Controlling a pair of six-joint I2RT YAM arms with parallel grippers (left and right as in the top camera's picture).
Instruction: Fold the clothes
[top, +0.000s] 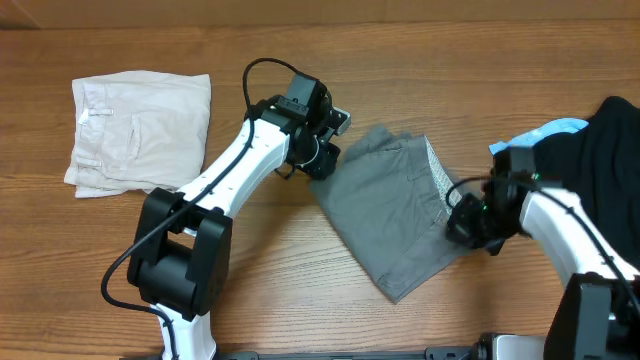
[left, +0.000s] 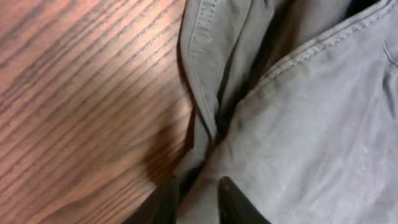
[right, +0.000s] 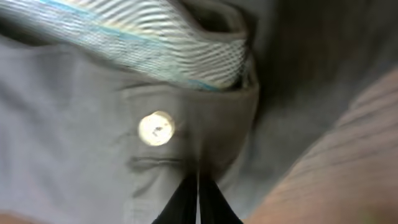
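Left gripper sits at the left edge of the grey shorts, near the middle of the table. In the left wrist view its dark fingers stand slightly apart with a fold of grey cloth between them. Whether that cloth is clamped cannot be determined.

Layout, left to right:

1. Cream shorts lie folded at the far left, well apart from the grey pair.
2. The grey shorts lie flat and skewed, waistband toward the right.
3. Right gripper is at the waistband. Its fingertips are pressed together, pinching the grey cloth just below a pale button.
4. A black garment lies over a light-blue garment at the far right.

Legibility: the button face is too blurred to read. The waistband lining shows a fine pale pattern, smeared by blur.

Obstructions: the black garment is cut off by the frame edge, and the right arm covers part of it.
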